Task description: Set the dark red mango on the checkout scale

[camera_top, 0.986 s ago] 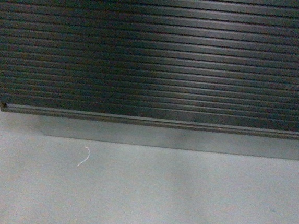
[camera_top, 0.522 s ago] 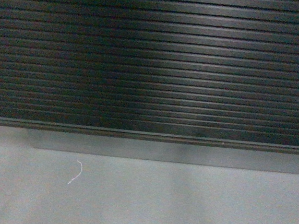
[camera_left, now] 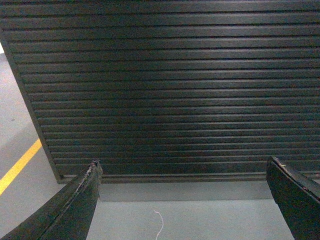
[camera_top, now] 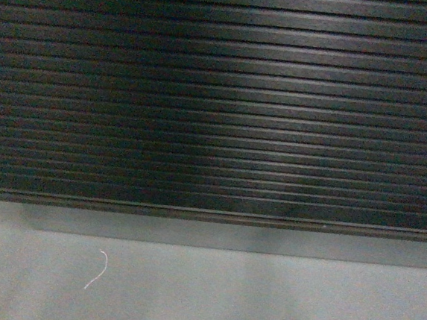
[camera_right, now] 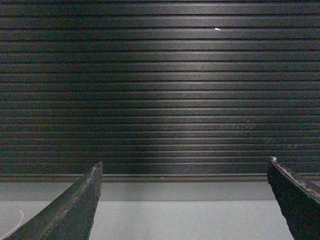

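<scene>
We face the checkout (camera_top: pixel 219 100) head-on: its black ribbed front fills most of the head view, ending in a thin ledge above a recessed grey kick strip (camera_top: pixel 229 236). Below it lies grey floor (camera_top: pixel 260 306) with a small curl of white string (camera_top: pixel 97 270) at lower left.

Our left gripper (camera_left: pixel 182 172) has its 2 dark fingers (camera_left: pixel 75 205) spread wide, with nothing between them; beyond them we see the counter's left corner, the string and a yellow line (camera_left: pixel 19 165) on the floor.

Our right gripper (camera_right: pixel 182 172) is likewise spread wide and empty, pointing squarely at the slats, where a tiny white fleck (camera_right: pixel 217 29) sits high up.

We see neither mango nor scale in any view, so we cannot tell where they are; the countertop lies above every frame.
</scene>
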